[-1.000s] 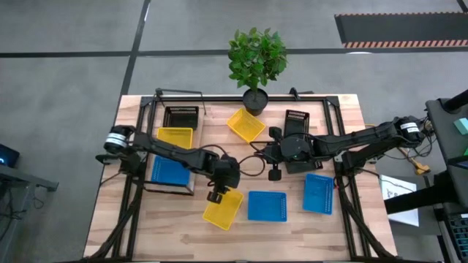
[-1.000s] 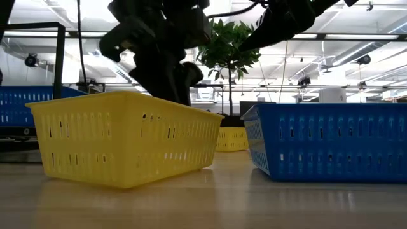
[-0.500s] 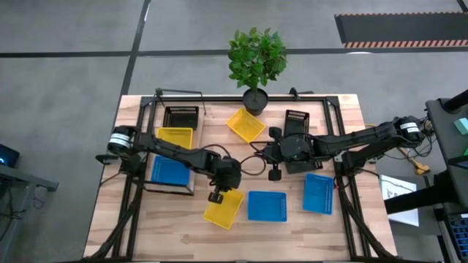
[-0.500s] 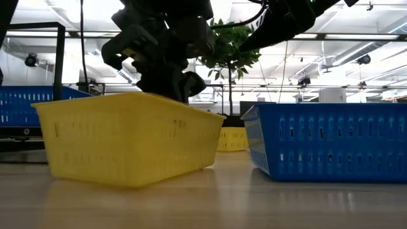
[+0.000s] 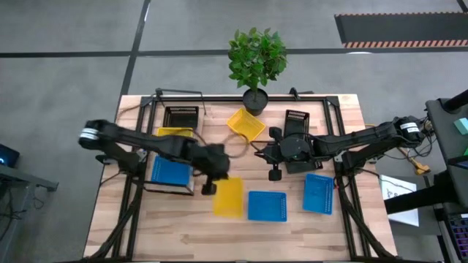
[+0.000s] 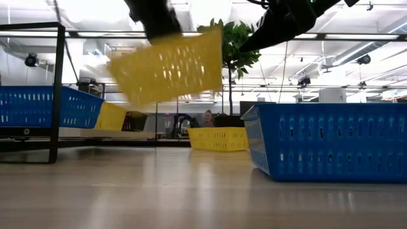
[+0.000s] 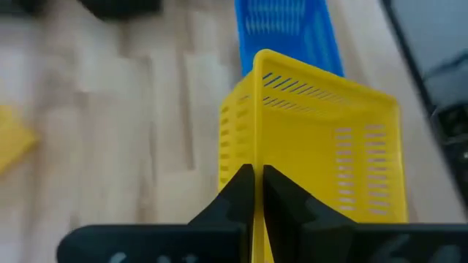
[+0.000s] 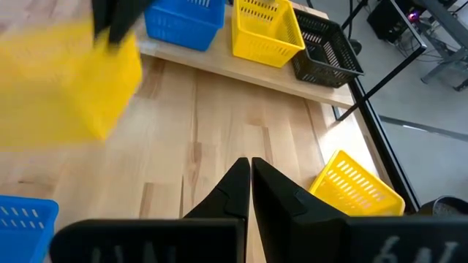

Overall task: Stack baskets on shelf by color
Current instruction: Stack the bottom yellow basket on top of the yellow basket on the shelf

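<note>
My left gripper [image 5: 208, 183] is shut on a yellow basket [image 5: 228, 197], which hangs above the table's middle and shows high and tipped in the low view [image 6: 168, 67]. The shelf [image 5: 167, 190] at the left carries a black basket [image 5: 181, 117], a yellow basket [image 5: 175, 134] and a blue basket [image 5: 170, 171] in a row. Two blue baskets [image 5: 267, 206] [image 5: 318, 193] rest near the front, and another yellow one [image 5: 245, 124] rests toward the far edge. My right gripper [image 5: 262, 152] hovers shut over the middle, above bare wood. My left gripper pinches one wall of the yellow basket at its rim [image 7: 256, 175], a finger [image 7: 238, 191] on each face of the wall. The fingers slant downward from the table's left. The basket is lifted clear of the table and hangs tipped beyond the fingers.
A potted plant [image 5: 256, 58] stands at the far edge. Black frame bars run along the table's left and right sides [image 5: 344, 183]. A person [image 6: 208, 117] shows far off in the room behind. Bare wood lies between the shelf and the blue baskets [image 8: 219, 139].
My left gripper has risen and drawn back toward the shelf, taking the yellow basket with it. The basket stood on the table a second ago; now it hangs clear, tipped and turned about.
</note>
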Robot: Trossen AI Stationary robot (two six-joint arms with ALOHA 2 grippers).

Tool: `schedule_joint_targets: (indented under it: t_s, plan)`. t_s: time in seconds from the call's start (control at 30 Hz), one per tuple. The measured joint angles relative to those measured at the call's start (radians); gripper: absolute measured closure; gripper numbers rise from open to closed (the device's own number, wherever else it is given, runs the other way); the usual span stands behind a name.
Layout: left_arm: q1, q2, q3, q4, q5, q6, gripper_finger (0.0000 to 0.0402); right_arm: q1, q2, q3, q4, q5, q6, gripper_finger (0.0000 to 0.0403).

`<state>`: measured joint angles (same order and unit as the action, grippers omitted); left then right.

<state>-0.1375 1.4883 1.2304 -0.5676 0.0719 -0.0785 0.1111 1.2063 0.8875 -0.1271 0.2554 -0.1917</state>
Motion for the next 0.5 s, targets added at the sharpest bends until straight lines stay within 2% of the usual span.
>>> schedule_joint_targets:
  t_s: [0.27,0.5]
  plan:
    - [0.002,-0.328,0.0,-0.239,-0.421,-0.261,0.0401,0.0,0.0,0.0,0.0,0.0,0.0,0.0394]
    - [0.019,-0.521,0.0,-0.608,-0.71,-0.653,0.0401,0.0,0.0,0.0,0.006,0.0,0.0,0.0394]
